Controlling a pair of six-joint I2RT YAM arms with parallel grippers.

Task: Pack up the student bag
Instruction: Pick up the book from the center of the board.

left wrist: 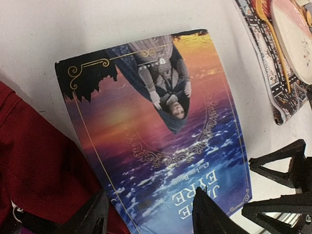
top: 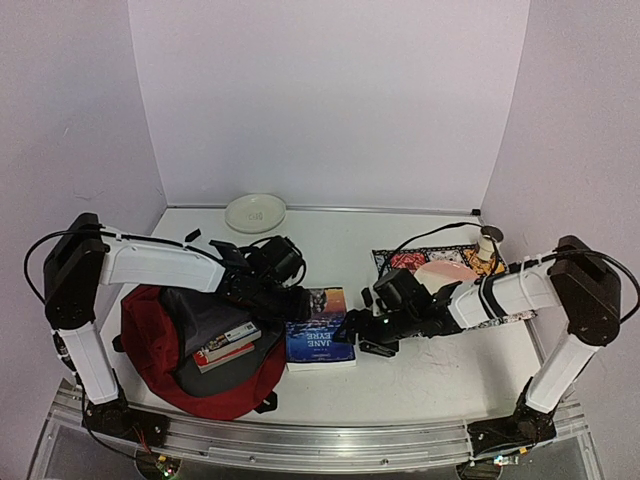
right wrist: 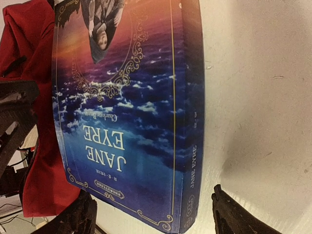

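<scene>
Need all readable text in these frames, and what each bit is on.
"JANE EYRE": large letters on the front cover of the blue book.
"JANE EYRE": on its spine.
"Charlotte Brontë": small script by the title on the cover, just legible.
Gold plaque at the cover's edge and small print on the spine: too small to read.
Labels on the books in the student bag: blurred, unreadable.

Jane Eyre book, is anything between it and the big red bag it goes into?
Nothing visible does. The blue paperback Jane Eyre book lies flat right beside the dark red fabric backpack, whose mouth is open.
</scene>
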